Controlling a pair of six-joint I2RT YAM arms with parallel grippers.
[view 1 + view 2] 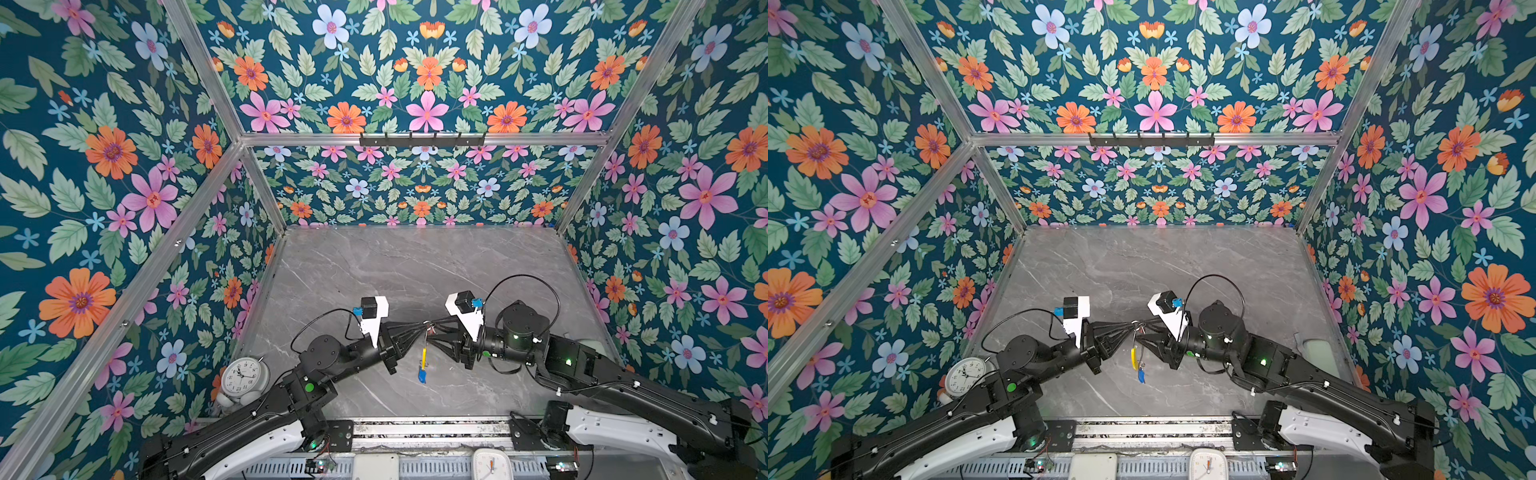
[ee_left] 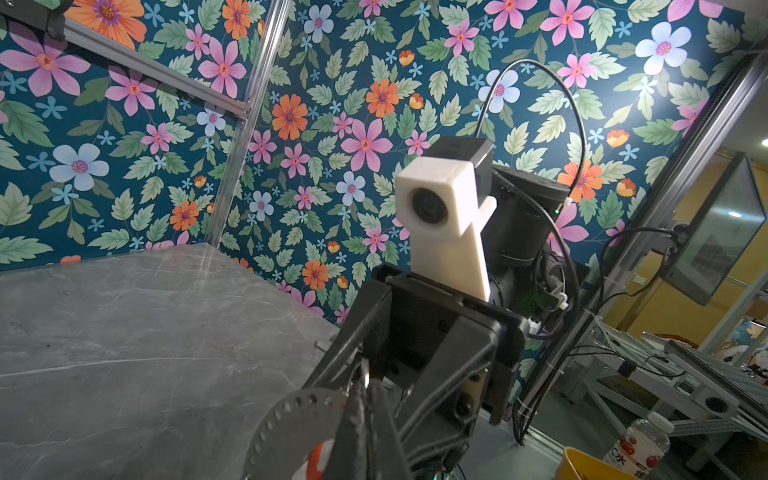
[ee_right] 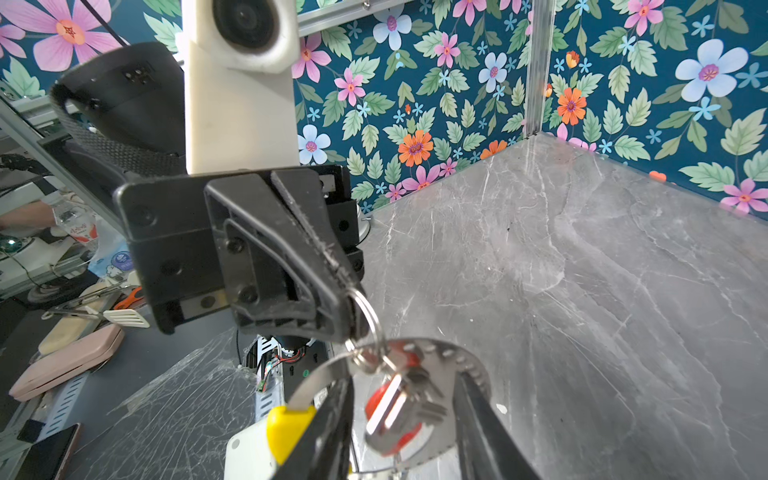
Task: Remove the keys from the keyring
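left gripper [image 3: 351, 303] shut, pinching keyring [image 3: 453, 357] top | right gripper [image 1: 430, 331] part-open, fingers astride red key [image 3: 390, 407] | keyring hangs downward

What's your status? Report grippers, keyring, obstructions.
Left gripper shut on silver ring. Right gripper open, jaws astride red-tag key. Keyring hangs below both, blue-tag key dangling lowest. No obstruction seen.

Both top views are bright and evenly lit, seemingly from above, with wide-angle stretch at the edges. Soft shadows lie on the desk [image 1: 415, 270]. The left wrist view is dimmer; the right wrist view blurs the nearest red tag [image 3: 390, 411]
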